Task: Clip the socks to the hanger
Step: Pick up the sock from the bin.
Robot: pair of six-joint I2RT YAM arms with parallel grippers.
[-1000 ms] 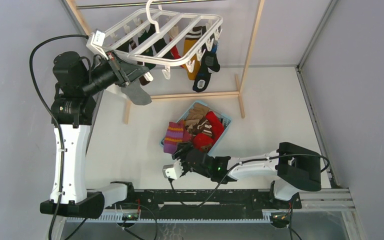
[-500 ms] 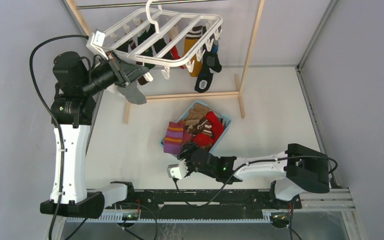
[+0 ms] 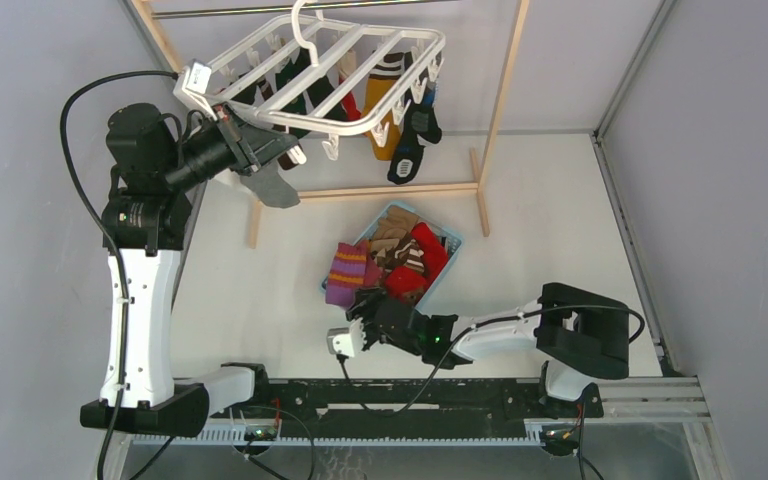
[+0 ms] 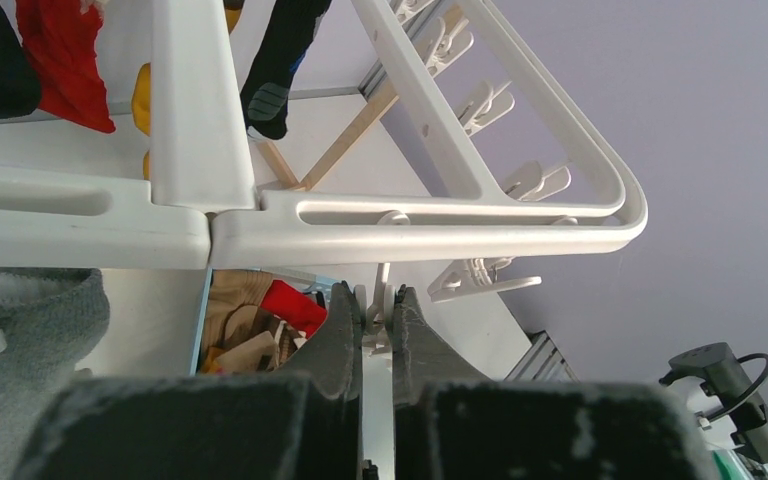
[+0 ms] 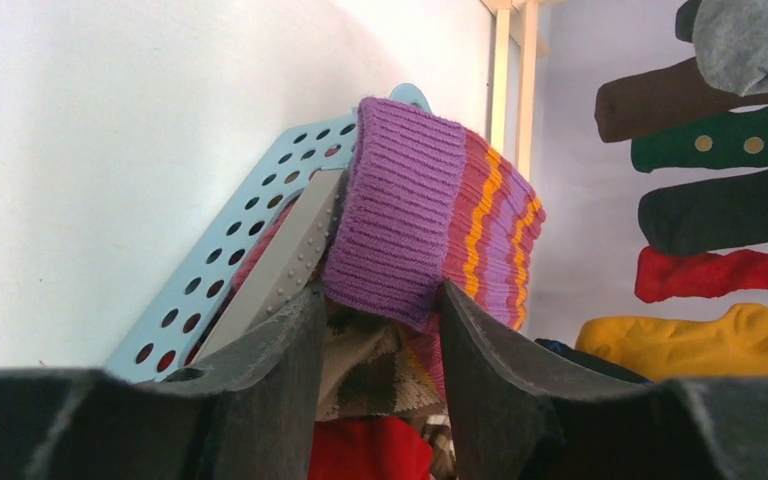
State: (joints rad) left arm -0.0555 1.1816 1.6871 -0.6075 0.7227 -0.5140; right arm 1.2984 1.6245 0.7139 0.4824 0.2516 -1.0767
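The white hanger [image 3: 360,45] hangs at the back with several socks clipped under it, among them a mustard one [image 3: 385,100] and a black one [image 3: 405,150]. My left gripper [image 3: 288,150] is raised under its near-left corner, and the left wrist view shows the gripper [image 4: 377,297] shut on a dangling white clip [image 4: 379,278] below the hanger [image 4: 410,215]. A grey sock [image 3: 275,188] hangs just beside it. My right gripper [image 3: 368,305] is at the basket's near end. Its open jaws [image 5: 385,295] stand either side of the cuff of a purple-striped sock [image 5: 410,230].
The light-blue basket [image 3: 450,240] mid-table holds red, argyle brown and other socks; its perforated wall [image 5: 210,290] is left of my right fingers. A wooden rack [image 3: 500,90] carries the hanger, its base bar [image 3: 390,190] lying on the table behind the basket.
The right arm shifted a little right, then back left, staying at the purple-striped sock, and its jaws have narrowed slightly. The left gripper has stayed on the clip.
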